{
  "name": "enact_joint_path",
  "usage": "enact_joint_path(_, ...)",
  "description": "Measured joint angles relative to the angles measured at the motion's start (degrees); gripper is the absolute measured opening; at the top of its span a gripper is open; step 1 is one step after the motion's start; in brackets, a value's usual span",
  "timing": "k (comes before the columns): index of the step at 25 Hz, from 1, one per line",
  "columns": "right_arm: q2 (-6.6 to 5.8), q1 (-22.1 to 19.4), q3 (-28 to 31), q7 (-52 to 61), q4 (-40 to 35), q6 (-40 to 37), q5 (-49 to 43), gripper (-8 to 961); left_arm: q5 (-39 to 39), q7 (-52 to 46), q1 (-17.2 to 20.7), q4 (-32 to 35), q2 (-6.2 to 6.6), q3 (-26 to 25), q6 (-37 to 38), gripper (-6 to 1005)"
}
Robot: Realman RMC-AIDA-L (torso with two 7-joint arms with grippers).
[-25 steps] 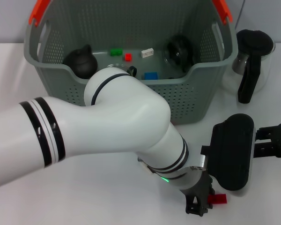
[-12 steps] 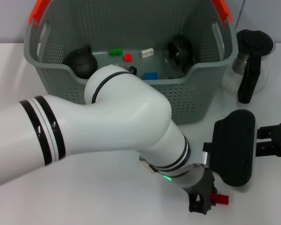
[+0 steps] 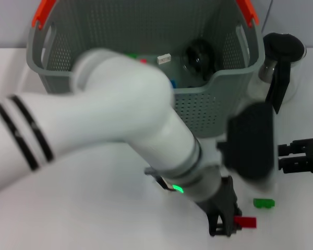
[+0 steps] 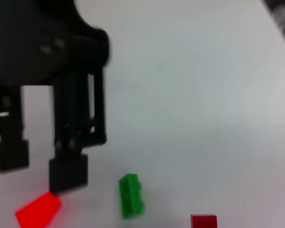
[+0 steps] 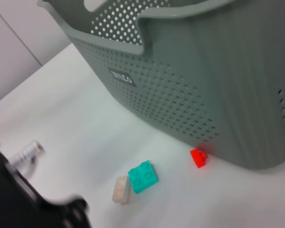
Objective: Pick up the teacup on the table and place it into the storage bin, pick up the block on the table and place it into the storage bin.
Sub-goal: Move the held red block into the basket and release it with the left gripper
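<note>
Table (image 3: 94, 208): white, with the storage bin (image 3: 219, 104) at the back.
Left pincer (image 3: 225, 221): low, seems closed on the red block (image 3: 245, 222), to lift it.
Right pincer (image 3: 297, 156): waits aside; grip unclear.

We see the large grey-green perforated plastic storage bin (image 5: 213, 71) standing on the white tabletop (image 5: 76, 128), its outer wall carrying a small label with white lettering. Just beside the foot of that wall lies a small red plastic block (image 5: 198, 157). Farther out on the tabletop a teal studded plastic brick (image 5: 143, 176) lies touching a small cream-coloured block (image 5: 120, 190). A blurred black shape fills the corner nearest us; it is our own right gripper.
</note>
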Motion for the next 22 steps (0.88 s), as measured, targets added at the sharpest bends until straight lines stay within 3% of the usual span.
enact_joint_path(4,-0.41,-0.41,0.87,0.19,-0.04,-0.3,0.04,684,-2.54,-4.31,6.23,11.89,0.03,-13.36,14.19,196)
enact_joint_path(7,-0.57,-0.71,1.57,0.18,-0.01,-0.53,0.11,684,-7.98,-8.35,9.42,19.67,0.24,-26.39,21.63,198)
enact_joint_path(11,-0.59,-0.57,1.74,0.18,0.0,-1.01,0.19,683,-10.15,-10.27,7.35,20.93,0.81,-45.77,22.92,201)
enact_joint_path(14,-0.6,-0.2,1.7,0.39,-0.16,-1.52,0.16,684,-8.07,-10.15,3.77,16.94,2.54,-55.52,19.64,203)
enact_joint_path(18,-0.52,0.06,1.69,0.51,-0.54,-2.2,0.15,681,-5.29,-10.79,0.46,10.68,6.22,-58.31,9.63,206)
enact_joint_path(19,-0.52,0.15,1.71,0.52,-0.55,-2.22,0.17,680,-4.79,-11.18,-0.59,8.39,7.29,-58.5,7.31,251)
enact_joint_path(22,-0.51,0.43,1.7,0.55,-0.56,-2.49,0.13,677,-4.04,-11.55,-3.08,3.23,8.88,-58.81,4.49,387)
